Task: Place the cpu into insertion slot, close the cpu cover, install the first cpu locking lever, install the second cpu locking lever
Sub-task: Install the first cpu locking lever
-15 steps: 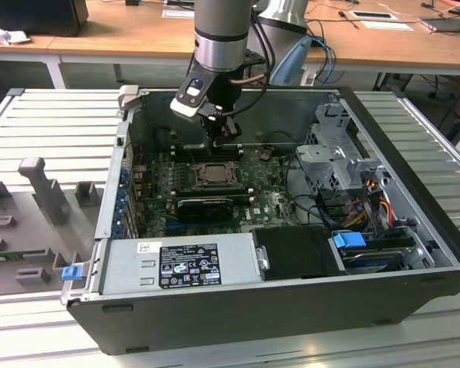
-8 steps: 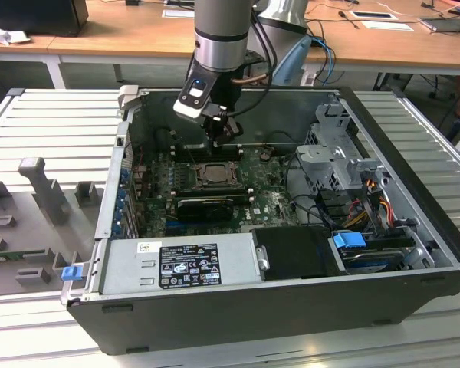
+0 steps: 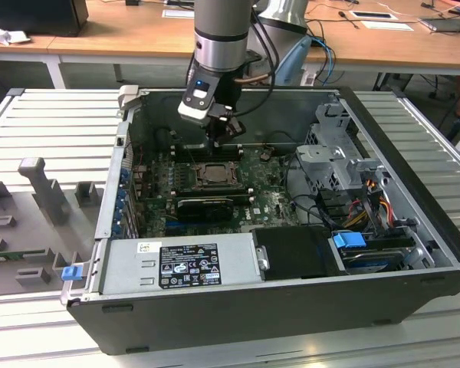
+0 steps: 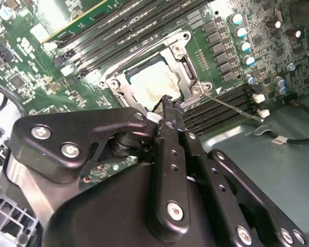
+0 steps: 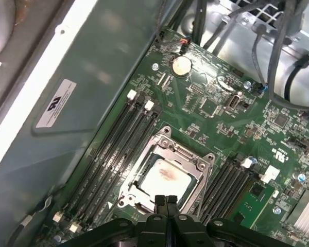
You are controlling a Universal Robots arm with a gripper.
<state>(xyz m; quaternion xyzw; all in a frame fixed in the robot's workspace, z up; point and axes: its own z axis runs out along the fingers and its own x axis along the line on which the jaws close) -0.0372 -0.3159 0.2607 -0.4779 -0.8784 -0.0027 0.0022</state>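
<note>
The black two-fingered gripper [image 5: 166, 199] has its fingers pressed flat together, with nothing visible between them. In both wrist views its tip [image 4: 167, 105] sits at the edge of the cpu cover [image 4: 183, 67], a thin square silver-grey metal frame with a large central cut-out. Whether the tip touches the frame cannot be told.

The cover lies down over the insertion slot [image 5: 141, 172], a square black-rimmed socket. The cpu [image 5: 165, 177], a small flat square chip with a dull silver top, rests inside the slot and shows through the cut-out.

In the second wrist view a thin silver wire lever [image 4: 232, 105] juts away from one corner of the socket, across long black memory slots [image 4: 224, 110].

More such slots flank the socket on the green motherboard [image 5: 216, 113].

In the exterior view the grey arm [image 3: 222, 31] reaches down into an open dark grey computer case [image 3: 291, 307] lying on its side. A green memory module [image 3: 205, 205] sits just beside the socket, and a silver power supply box [image 3: 176, 261] lines the near wall. The case rests on a slatted grey metal table [image 3: 46, 130].
</note>
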